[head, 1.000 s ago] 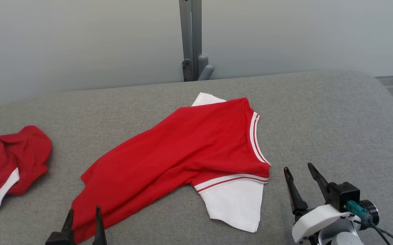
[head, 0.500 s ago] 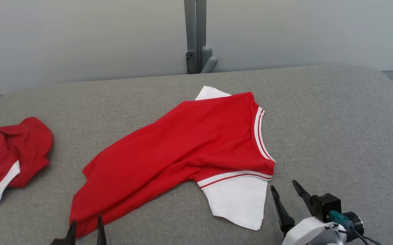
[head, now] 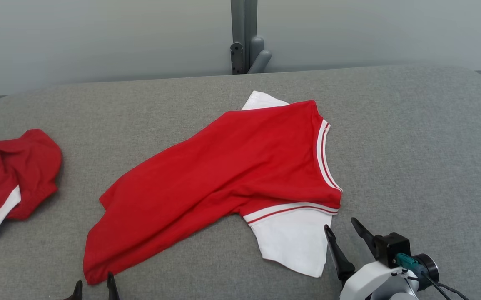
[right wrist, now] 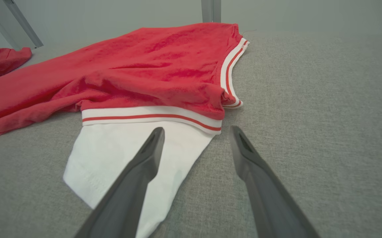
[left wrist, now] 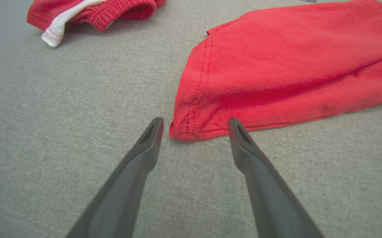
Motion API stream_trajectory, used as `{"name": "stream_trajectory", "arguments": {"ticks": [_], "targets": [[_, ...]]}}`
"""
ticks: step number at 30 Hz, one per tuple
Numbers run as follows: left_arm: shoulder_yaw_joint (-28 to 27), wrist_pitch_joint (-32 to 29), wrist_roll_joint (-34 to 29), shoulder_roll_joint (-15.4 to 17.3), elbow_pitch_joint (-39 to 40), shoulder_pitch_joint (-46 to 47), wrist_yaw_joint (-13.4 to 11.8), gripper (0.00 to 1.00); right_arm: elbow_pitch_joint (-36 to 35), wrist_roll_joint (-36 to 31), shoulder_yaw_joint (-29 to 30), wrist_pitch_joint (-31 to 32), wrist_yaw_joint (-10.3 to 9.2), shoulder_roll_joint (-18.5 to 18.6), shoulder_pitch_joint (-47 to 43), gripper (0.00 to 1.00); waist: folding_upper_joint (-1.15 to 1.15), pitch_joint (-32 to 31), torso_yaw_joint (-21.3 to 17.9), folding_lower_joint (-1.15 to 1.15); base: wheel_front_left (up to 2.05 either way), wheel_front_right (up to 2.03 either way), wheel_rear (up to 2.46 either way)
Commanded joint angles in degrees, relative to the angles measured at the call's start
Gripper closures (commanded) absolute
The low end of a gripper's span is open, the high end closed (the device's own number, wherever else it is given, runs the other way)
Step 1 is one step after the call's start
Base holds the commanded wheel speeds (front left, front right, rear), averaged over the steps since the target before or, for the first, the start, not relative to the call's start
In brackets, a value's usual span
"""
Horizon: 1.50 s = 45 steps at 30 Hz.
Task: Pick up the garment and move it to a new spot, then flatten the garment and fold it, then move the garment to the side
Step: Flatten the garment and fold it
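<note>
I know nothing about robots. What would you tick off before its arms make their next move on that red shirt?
1. Jaws open on left tool and right tool: ok.
2. The hem corner of the red shirt lies between the left tool's fingertips: ok.
3. The edge of the white sleeve lies between the right tool's fingertips: ok.
4. Fingertips touching the cloth: cannot tell.
5. Shirt lying flat: not ok, creased and bunched near the sleeve.
6. The other red garment lies apart from the shirt: ok.
</note>
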<state>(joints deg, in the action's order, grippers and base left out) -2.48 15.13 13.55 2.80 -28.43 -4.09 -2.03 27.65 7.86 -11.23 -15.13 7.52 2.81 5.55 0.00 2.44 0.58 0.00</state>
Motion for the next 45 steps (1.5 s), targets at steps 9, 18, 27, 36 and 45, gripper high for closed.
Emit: {"name": "stream_trajectory", "arguments": {"ticks": [9, 18, 27, 36, 45], "targets": [[-1.4, 0.0, 0.0, 0.2, -2.2, 3.0, 0.8, 0.0, -0.1, 0.0, -0.6, 0.0, -0.06, 0.2, 1.8, 0.0, 0.0, 1.8, -1.1, 0.0, 0.0, 0.0, 0.0], [-2.8, 0.0, 0.0, 0.2, -3.5, 3.8, 2.5, 0.0, -0.2, 0.2, 0.1, 0.0, -0.06, 0.2, 1.9, 0.0, 0.0, 2.6, -1.7, 0.0, 0.0, 0.0, 0.0], [-2.5, 0.0, -1.2, 0.2, -3.7, 3.6, 3.8, 0.72, -0.3, 0.8, 0.1, 0.0, -0.07, 0.2, 2.8, 0.0, 0.0, 3.2, -1.1, 0.0, 0.0, 0.0, 0.0], [-2.0, 0.0, -2.2, 0.2, -3.6, 4.0, 4.2, 1.0, 1.7, 2.9, -2.5, 0.0, -0.07, 0.2, 1.6, 0.0, 0.0, 3.4, -0.3, 0.0, 0.0, 0.0, 0.0], [-0.9, 0.0, -1.5, 0.2, -2.9, 3.7, 4.3, 1.0, 7.5, 5.5, -9.8, 0.0, -0.06, 0.2, 2.3, 0.0, 0.0, 3.5, -0.1, 0.0, 0.0, 0.0, 0.0]]}}
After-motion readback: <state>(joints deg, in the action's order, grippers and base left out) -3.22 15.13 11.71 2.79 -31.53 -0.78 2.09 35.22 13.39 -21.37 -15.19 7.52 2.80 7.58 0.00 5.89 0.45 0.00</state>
